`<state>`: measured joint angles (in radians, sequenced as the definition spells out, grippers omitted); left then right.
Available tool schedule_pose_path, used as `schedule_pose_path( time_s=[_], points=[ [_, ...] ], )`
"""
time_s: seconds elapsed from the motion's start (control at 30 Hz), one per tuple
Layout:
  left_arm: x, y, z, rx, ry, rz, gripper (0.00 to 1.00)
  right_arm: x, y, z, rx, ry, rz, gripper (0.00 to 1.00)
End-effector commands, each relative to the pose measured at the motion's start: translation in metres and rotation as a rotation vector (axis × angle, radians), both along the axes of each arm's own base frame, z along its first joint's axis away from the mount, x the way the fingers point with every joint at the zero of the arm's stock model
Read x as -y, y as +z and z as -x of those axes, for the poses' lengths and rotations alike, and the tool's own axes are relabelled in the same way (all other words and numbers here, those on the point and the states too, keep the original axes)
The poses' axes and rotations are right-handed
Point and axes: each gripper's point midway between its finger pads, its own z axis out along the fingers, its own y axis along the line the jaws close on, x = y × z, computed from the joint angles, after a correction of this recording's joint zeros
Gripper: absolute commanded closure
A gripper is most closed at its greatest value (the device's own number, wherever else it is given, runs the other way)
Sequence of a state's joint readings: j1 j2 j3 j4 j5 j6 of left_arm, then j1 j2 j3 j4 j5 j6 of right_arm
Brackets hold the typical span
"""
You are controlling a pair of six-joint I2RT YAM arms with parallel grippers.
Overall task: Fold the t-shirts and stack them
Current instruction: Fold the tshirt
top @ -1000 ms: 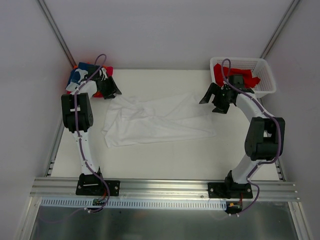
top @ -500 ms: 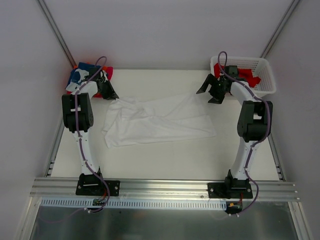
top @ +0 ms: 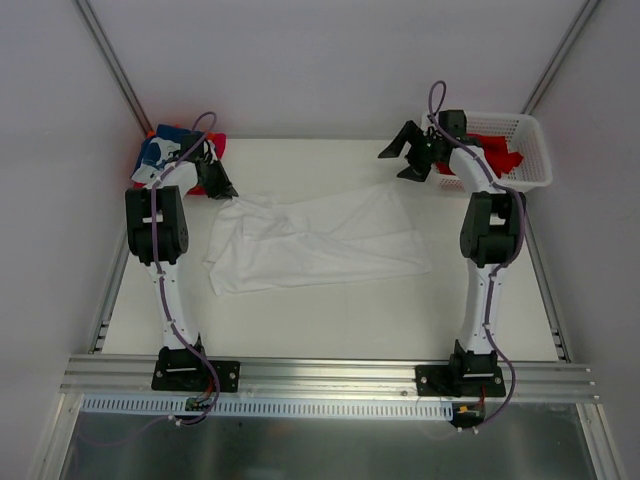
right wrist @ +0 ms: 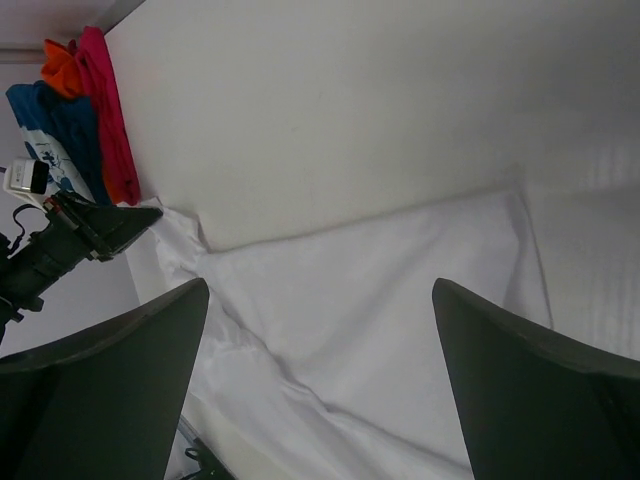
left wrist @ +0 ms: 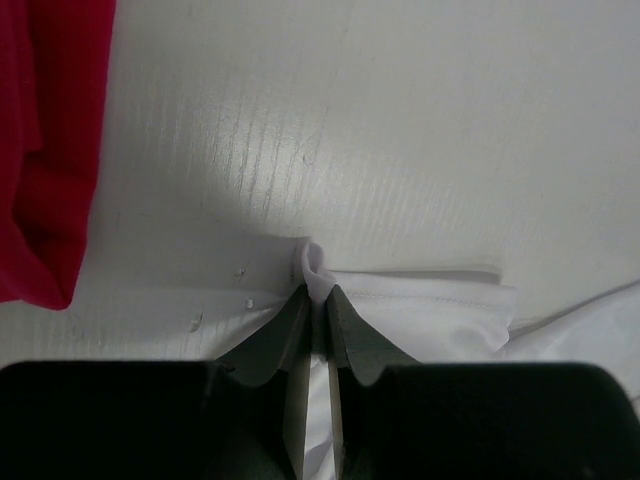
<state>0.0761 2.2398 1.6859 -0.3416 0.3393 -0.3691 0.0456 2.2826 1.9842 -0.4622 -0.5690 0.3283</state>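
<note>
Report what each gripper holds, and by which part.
Left gripper pinches the plain white cloth t-shirt by a small fold at its far-left corner. Right gripper stands open, holding nothing.

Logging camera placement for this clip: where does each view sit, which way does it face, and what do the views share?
Top external: above and behind the bases, looking down on the table; both arms show whole.
Left wrist: low over the table, looking down; the left gripper pinches the white t-shirt at its edge.
Right wrist: raised, looking across toward the left arm; the right gripper frames the view with open jaws.
Shared: the white t-shirt appears in all three.
</note>
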Motion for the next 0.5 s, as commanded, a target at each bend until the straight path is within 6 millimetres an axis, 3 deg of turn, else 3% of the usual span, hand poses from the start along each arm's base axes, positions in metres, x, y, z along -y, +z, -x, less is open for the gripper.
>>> schedule_pose_path(
  time_s=[0.0, 0.17, 0.47],
  points=[
    [0.019, 0.008, 0.015, -0.023, -0.055, -0.005, 0.91, 0.011, -0.087, 0.003, -0.173, -0.058, 0.059, 0.0],
    [0.028, 0.016, 0.015, -0.007, -0.069, -0.019, 0.92, -0.025, -0.102, -0.004, -0.196, -0.008, -0.027, 0.01],
    [0.033, 0.027, 0.017, 0.018, -0.093, -0.021, 0.93, 0.021, -0.098, -0.001, -0.196, -0.117, 0.098, 0.01]
  ],
)
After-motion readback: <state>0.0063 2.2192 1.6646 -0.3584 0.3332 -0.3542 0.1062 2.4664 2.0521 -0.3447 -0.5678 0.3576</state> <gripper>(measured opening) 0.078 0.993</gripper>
